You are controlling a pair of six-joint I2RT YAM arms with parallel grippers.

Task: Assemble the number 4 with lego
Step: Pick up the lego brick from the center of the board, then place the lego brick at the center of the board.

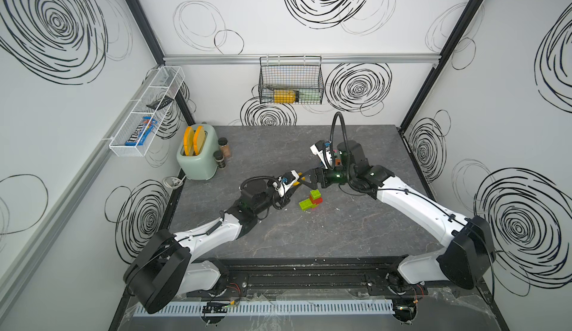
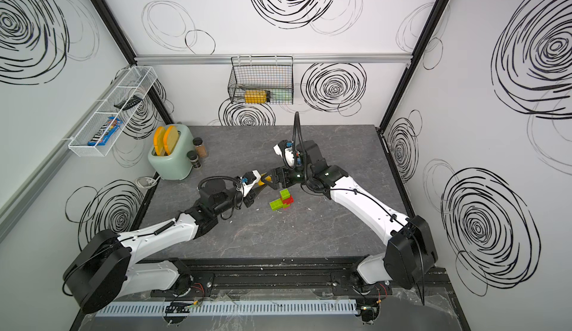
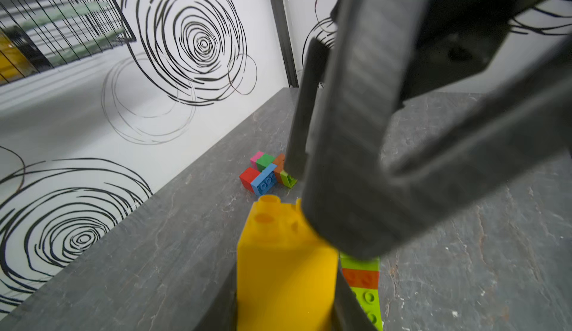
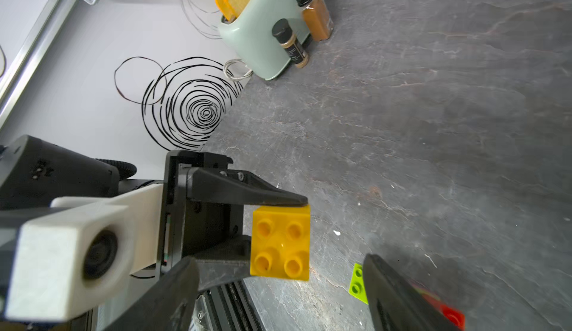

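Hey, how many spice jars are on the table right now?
2. The brown-powder jar and the shorter jar stand side by side next to the toaster, at the table's far left. The arms could hide others.

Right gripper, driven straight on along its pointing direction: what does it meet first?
The yellow brick, shut in the left gripper, sits just ahead, in line with the open jaws of the right gripper. Exact gap unclear.
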